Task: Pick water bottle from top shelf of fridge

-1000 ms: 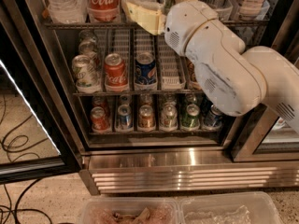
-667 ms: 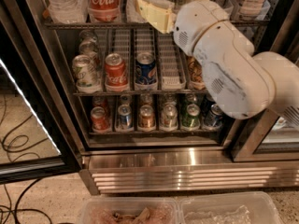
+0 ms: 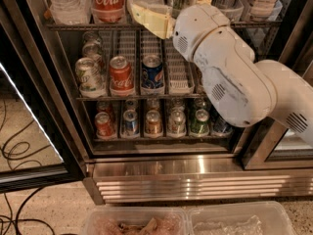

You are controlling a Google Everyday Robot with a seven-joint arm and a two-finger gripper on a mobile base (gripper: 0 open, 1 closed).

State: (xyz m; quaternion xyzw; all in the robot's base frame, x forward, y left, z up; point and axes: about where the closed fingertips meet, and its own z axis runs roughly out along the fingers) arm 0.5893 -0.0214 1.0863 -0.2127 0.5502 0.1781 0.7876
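hovering at the top shelf point(image 3: 73, 26) of the fridge point(image 3: 171, 168), your gripper point(image 3: 146, 16) has a hold you cannot tell; black cables point(image 3: 19, 151) cross the speckled floor point(image 3: 44, 204), left.

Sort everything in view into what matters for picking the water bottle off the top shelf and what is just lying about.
For the job:
water bottle, left end of the top shelf
fridge
gripper, at top-shelf height, right of the Coca-Cola bottle

Just there:
soda cans on the lower racks
cables on the floor
plastic bins at the bottom edge
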